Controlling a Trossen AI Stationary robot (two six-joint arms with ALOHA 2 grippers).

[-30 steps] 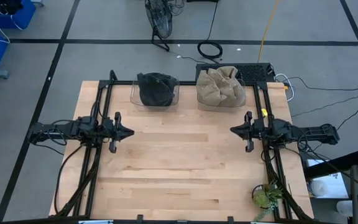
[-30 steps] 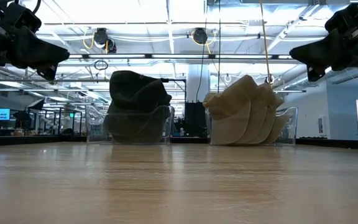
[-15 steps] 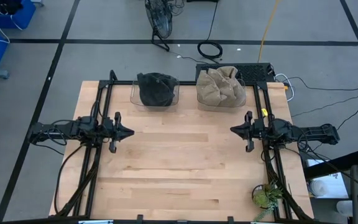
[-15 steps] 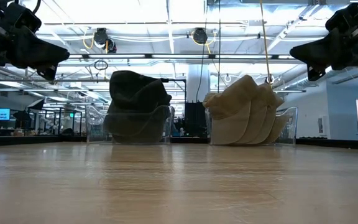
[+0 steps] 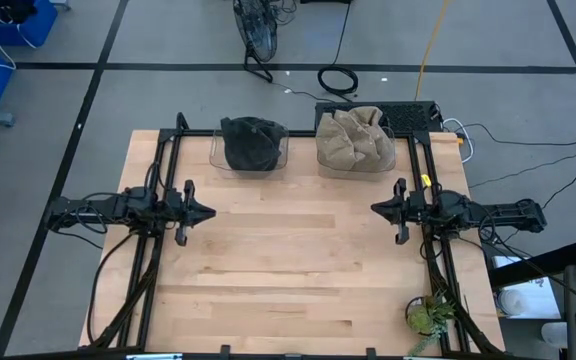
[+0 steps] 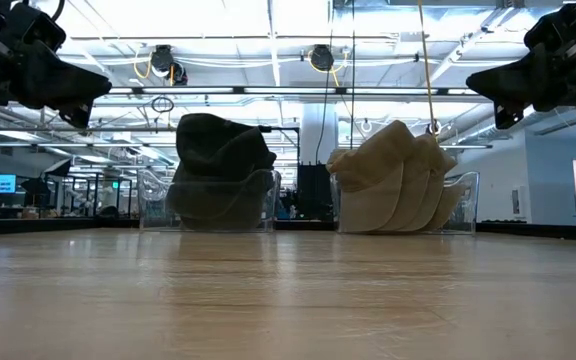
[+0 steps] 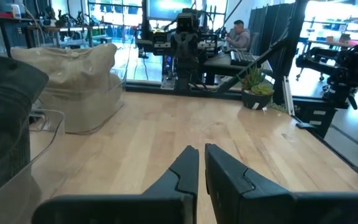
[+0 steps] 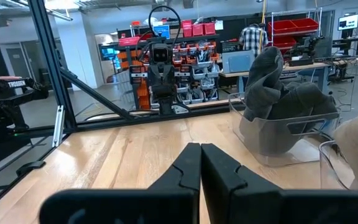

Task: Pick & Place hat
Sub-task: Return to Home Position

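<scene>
Since the black cap point(image 5: 252, 143) fills the left bin point(image 5: 217, 158) and brown caps point(image 5: 354, 138) the right bin point(image 5: 389, 164), left gripper point(image 5: 206, 212) and right gripper point(image 5: 376, 209) hover at opposite table sides, fingers together, empty.

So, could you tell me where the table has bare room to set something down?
Bare: the wood between the left gripper and right gripper, and nearer, bar the plant corner. Crowded: the far edge, with left bin, right bin.

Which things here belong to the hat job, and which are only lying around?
Job: black cap in left transparent bin; brown caps in right transparent bin; left gripper and right gripper, shut, at the table's sides.
Lying about: potted plant at the table corner; coiled cable on the floor.
</scene>
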